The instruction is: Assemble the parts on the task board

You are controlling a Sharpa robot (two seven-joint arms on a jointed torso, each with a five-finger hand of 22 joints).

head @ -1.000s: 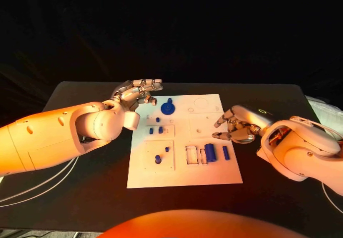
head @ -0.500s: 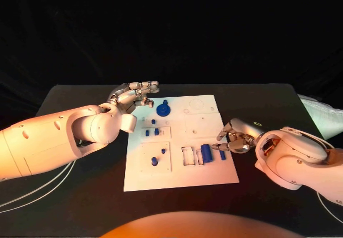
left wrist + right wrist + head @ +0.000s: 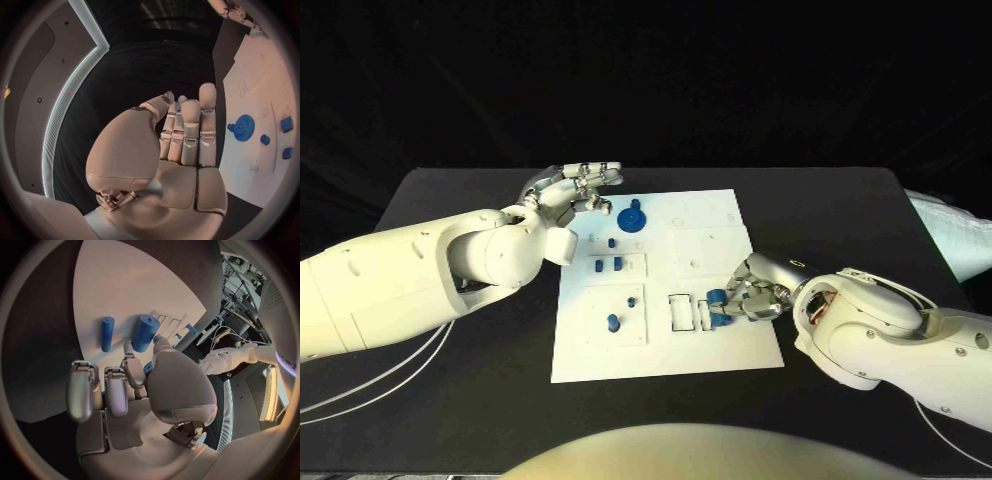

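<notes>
The white task board [image 3: 718, 350] lies mid-table with blue parts on it. A blue gear [image 3: 633, 218] sits near its far left corner, and two small pegs [image 3: 610, 265] stand below it. My left hand [image 3: 571, 188] hovers by that corner, fingers straight, holding nothing; its wrist view shows the hand [image 3: 181, 135] beside the gear [image 3: 242, 127]. My right hand [image 3: 759, 288] is over the board's right edge, fingers curled. In its wrist view the right hand [image 3: 131, 385] holds nothing between thumb and finger. A thick blue cylinder [image 3: 145, 332] and a thin rod [image 3: 107, 333] lie just past the fingertips.
More blue pegs [image 3: 615, 322] stand in the board's near left plate. Rectangular slots [image 3: 684, 312] lie left of the thick cylinder. Pale cables [image 3: 372, 370] trail over the black table's left side. A white cloth [image 3: 949, 235] lies at the table's right edge.
My right hand has moved left and nearer, over the board's right edge to the thick cylinder. The left hand has hardly moved.
</notes>
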